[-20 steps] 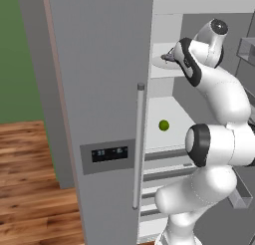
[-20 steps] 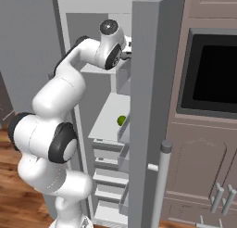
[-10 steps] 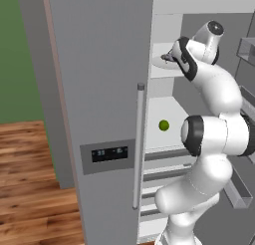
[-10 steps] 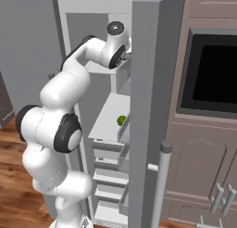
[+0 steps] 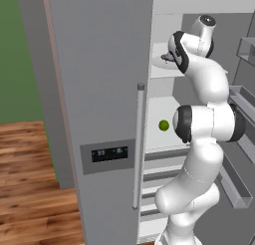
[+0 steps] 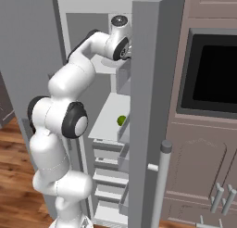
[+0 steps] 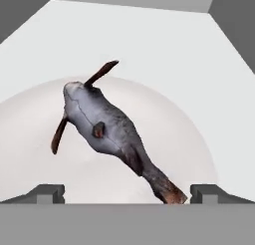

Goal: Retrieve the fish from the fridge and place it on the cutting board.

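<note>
The fridge (image 5: 99, 89) stands with its doors open. On its upper white shelf a small dark grey fish (image 7: 107, 132) lies on a round white plate (image 7: 189, 139), tail towards the hand. My gripper (image 7: 127, 194) hovers just over the plate's near edge, open, with one fingertip (image 7: 47, 193) left of the tail and the other to its right, apart from the fish. In the left base view the gripper (image 5: 168, 57) is inside the upper shelf, above the plate (image 5: 158, 63). The cutting board is out of view.
A small green ball (image 5: 164, 125) sits on the shelf below, and shows as the green ball (image 6: 121, 120) from the right. The open right door (image 6: 152, 106) with its door bins stands close beside the arm. A dark built-in oven (image 6: 213, 69) sits in the cabinets at right.
The arm has folded in closer to the fridge and the hand has edged a little deeper over the upper shelf. The jaws have stayed open.
</note>
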